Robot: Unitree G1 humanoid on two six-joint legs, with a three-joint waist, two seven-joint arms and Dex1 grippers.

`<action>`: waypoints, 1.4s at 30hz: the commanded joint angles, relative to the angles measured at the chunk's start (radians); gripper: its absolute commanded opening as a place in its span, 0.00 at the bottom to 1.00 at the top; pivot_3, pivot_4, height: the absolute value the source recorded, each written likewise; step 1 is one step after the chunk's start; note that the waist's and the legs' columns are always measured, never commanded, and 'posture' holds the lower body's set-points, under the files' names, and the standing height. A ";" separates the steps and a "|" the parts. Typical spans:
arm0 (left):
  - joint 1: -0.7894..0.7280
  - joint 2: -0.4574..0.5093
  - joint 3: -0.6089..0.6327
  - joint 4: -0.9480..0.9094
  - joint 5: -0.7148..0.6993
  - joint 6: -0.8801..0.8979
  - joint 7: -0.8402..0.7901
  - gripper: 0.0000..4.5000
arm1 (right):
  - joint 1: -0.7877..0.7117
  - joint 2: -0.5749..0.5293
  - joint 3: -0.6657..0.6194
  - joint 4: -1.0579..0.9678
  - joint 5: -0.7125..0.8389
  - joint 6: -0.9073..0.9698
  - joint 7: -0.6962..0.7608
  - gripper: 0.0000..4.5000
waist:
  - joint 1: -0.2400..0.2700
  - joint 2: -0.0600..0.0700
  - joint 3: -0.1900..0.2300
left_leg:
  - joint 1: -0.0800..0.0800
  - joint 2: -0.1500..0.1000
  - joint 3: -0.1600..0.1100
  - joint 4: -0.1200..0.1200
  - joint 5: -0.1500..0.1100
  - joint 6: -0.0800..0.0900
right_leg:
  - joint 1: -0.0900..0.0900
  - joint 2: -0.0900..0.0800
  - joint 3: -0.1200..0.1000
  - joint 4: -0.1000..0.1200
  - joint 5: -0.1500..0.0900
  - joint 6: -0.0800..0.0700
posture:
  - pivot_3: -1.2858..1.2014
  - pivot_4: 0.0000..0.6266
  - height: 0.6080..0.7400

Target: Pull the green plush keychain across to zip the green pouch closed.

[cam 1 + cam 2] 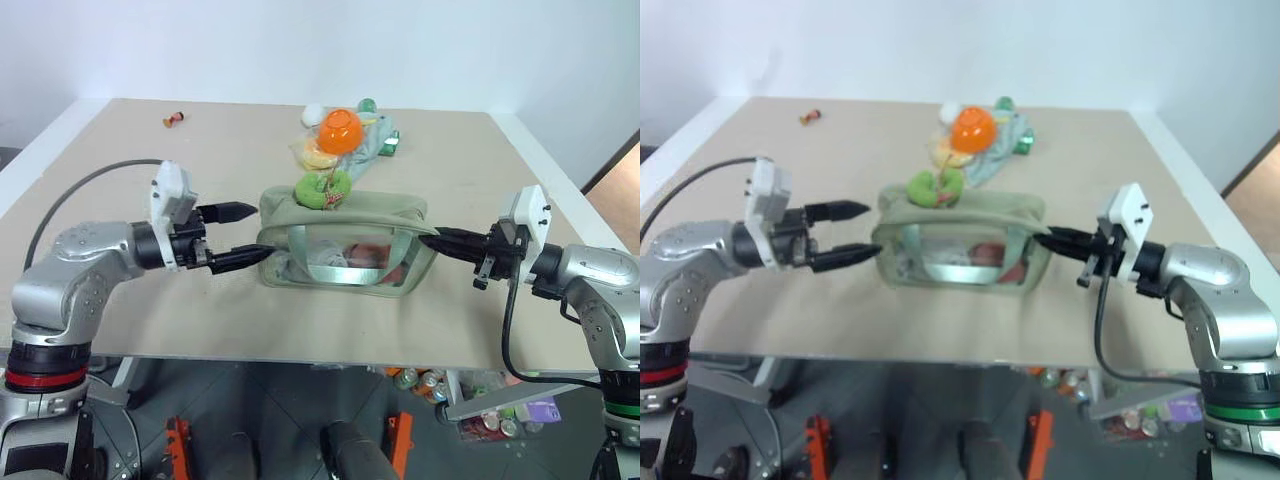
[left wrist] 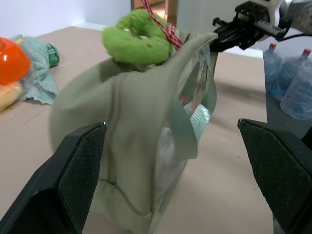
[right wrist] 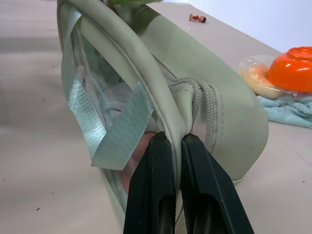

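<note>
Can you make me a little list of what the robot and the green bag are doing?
pouch: green pouch on the table
keychain: green plush keychain on top of the pouch, near its left end
left gripper: left gripper open, at the pouch's left end, holding nothing
right gripper: right gripper shut, pinching the pouch's right end
behind the pouch: orange bowl, mint cloth

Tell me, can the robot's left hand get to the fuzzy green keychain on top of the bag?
Probably yes. The left hand is open beside the green pouch, and the green plush keychain sits uncovered on top.
</note>
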 commanded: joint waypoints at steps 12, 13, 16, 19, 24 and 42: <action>-0.060 -0.052 -0.078 0.125 0.141 -0.206 0.050 0.37 | -0.012 -0.015 -0.021 -0.021 0.004 0.001 -0.003 0.00 | 0.001 0.000 0.000 | -0.001 0.000 0.000 0.000 0.001 0.000 | 0.000 0.000 0.000 0.000 0.000 0.000 | 0.52 0.24 1.00; -0.062 -0.053 -0.080 0.132 0.143 -0.213 0.045 0.28 | -0.010 -0.016 -0.022 -0.022 0.004 0.001 -0.004 0.00 | 0.001 0.000 0.000 | -0.001 -0.001 0.000 0.000 0.001 0.000 | 0.000 0.000 0.000 0.000 0.000 0.000 | 0.52 0.24 1.00; -0.068 -0.054 -0.083 0.144 0.144 -0.229 0.034 0.06 | -0.005 -0.019 -0.026 -0.026 0.005 0.002 -0.005 0.00 | 0.000 0.000 0.000 | -0.001 0.000 0.000 0.000 0.001 0.000 | 0.000 0.000 0.000 0.000 0.000 0.000 | 0.52 0.24 1.00; -0.070 -0.052 -0.086 0.148 0.145 -0.239 0.027 0.01 | -0.002 -0.019 -0.028 -0.028 0.007 0.003 -0.005 0.00 | 0.001 0.000 0.000 | -0.001 0.000 0.000 0.000 0.001 0.000 | 0.000 0.000 0.000 0.000 0.000 0.000 | 0.52 0.24 1.00; -0.057 -0.040 -0.076 0.131 0.133 -0.229 0.023 0.01 | -0.007 -0.025 -0.042 -0.037 0.020 0.012 -0.007 0.00 | 0.001 0.000 0.000 | -0.001 0.000 0.000 0.000 0.001 0.000 | 0.000 0.000 0.000 0.000 0.000 0.000 | 0.52 0.24 1.00; -0.046 -0.036 -0.092 0.121 0.151 -0.241 0.037 0.00 | -0.244 -0.093 -0.147 -0.033 0.264 0.350 -0.115 0.97 | -0.003 0.001 0.001 | 0.000 0.000 0.000 -0.001 0.001 0.000 | -0.001 0.000 0.001 0.000 0.000 -0.001 | 0.52 0.24 1.00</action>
